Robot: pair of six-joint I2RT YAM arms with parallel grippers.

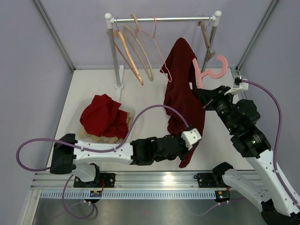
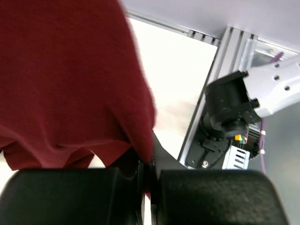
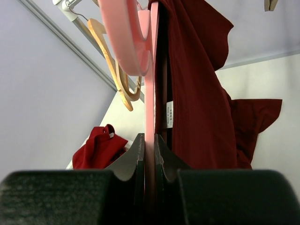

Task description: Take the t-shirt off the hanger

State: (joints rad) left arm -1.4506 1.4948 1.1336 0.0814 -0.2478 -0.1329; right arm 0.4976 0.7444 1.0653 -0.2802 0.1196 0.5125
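A dark red t-shirt [image 1: 180, 101] hangs on a pink plastic hanger [image 1: 212, 70] held in the air right of the table's middle. My right gripper [image 1: 205, 99] is shut on the hanger's pink bar [image 3: 150, 112], with the shirt [image 3: 197, 93] draped just left of the jaws. My left gripper [image 1: 193, 140] is shut on the shirt's lower edge [image 2: 140, 145], low near the table's front. The shirt [image 2: 65, 75] fills the upper left of the left wrist view.
A clothes rail [image 1: 164, 19] at the back holds several empty wooden and pink hangers [image 1: 136, 51]. A basket [image 1: 125, 125] at the left holds a heap of red garments [image 1: 103, 117]. The aluminium frame rail [image 1: 154, 180] runs along the front edge.
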